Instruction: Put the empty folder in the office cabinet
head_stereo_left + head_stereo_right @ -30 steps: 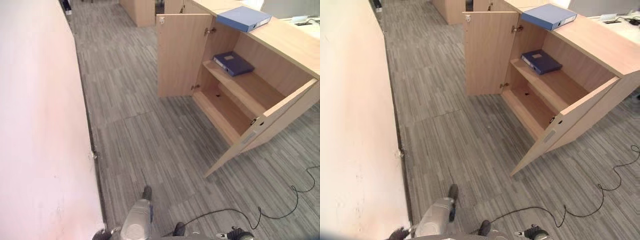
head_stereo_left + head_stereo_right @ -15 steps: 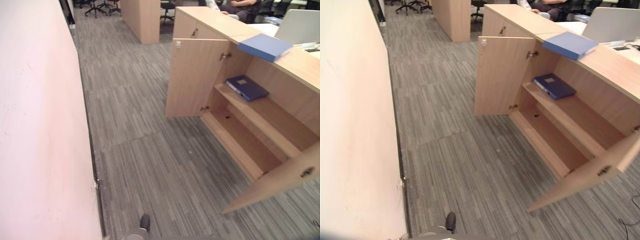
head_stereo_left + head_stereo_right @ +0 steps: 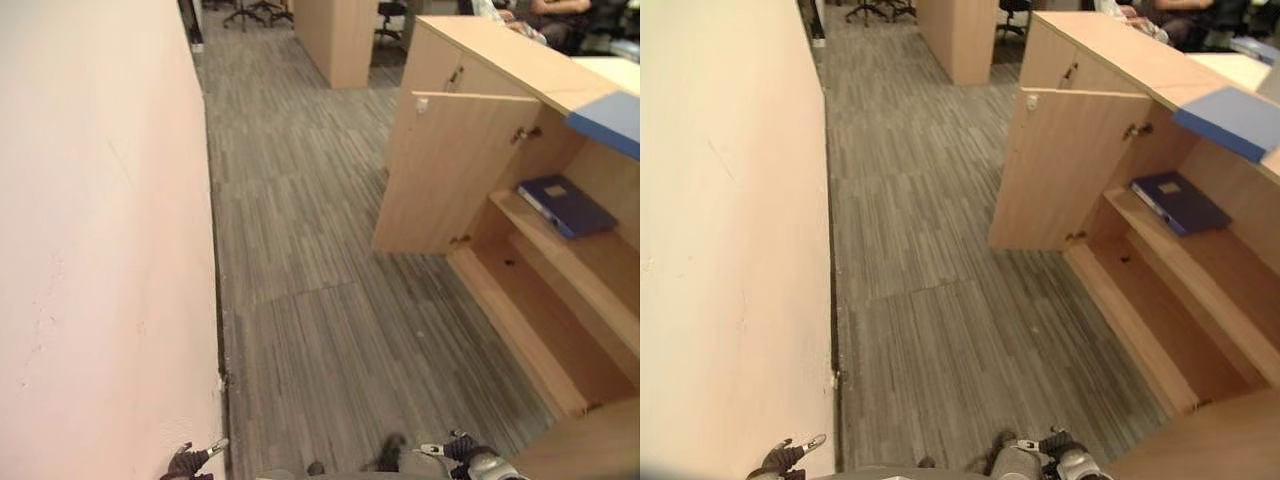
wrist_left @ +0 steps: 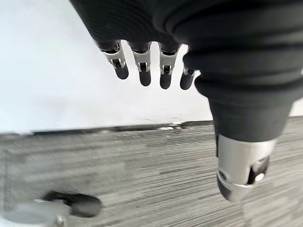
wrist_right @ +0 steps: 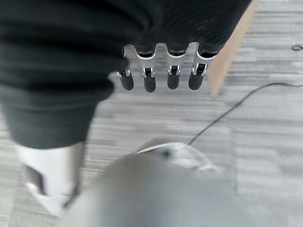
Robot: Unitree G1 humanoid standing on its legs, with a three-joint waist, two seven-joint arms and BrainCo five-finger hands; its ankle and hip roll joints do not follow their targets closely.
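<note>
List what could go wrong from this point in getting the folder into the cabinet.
1. Neither the left hand nor the right hand holds anything; the light blue folder lies on top of the cabinet, overhanging its edge, so a clumsy grasp might knock it off.
2. The open cabinet door juts into the carpeted aisle and could be bumped on approach.
3. The dark blue folder already lies on the upper shelf; the new one might collide with it.

Pretty even indoor light, no harsh glare; wrist views look motion-blurred, floor (image 4: 118, 179) smeared, maybe a bit defocused too.
</note>
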